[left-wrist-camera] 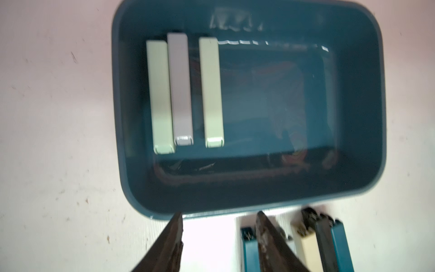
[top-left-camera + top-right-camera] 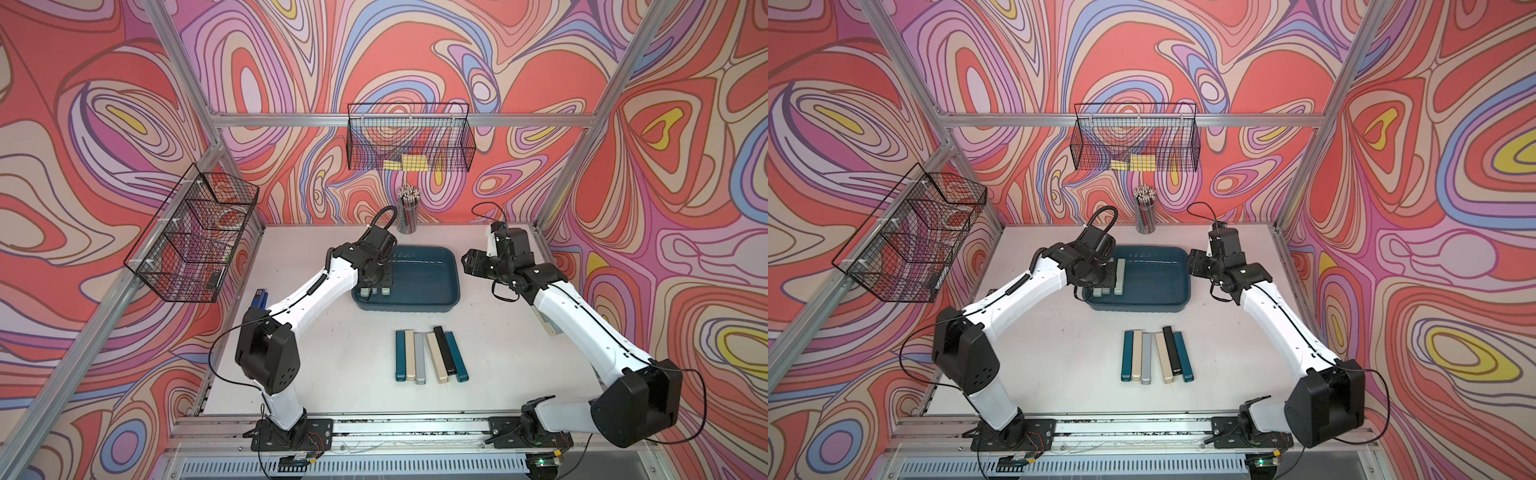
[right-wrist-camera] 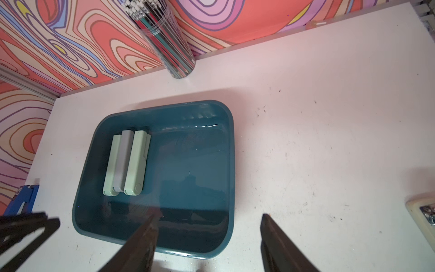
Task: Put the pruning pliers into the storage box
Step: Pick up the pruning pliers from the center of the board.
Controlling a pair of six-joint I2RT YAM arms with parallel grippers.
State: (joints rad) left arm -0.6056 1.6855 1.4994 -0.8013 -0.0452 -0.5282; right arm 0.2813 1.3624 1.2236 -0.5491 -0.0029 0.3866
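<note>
Left claw point(image 1: 220, 213): parted, empty; right claw point(image 3: 209, 215): wide, empty. Pruning pliers point(image 2: 436, 357) at six o'clock of storage box point(image 2: 432, 278): likely stiff, light, slick; pinch mid-length.

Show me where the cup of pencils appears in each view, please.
Top view: cup of pencils at the table's back edge, behind the storage box.
Top view: cup in the same place.
Left wrist: not in it.
Right wrist: cup by the wall, beyond the storage box.
Shared landmark: the storage box.

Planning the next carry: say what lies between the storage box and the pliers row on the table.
Nothing: bare tabletop separates storage box and pliers row, seen in both top views.
</note>
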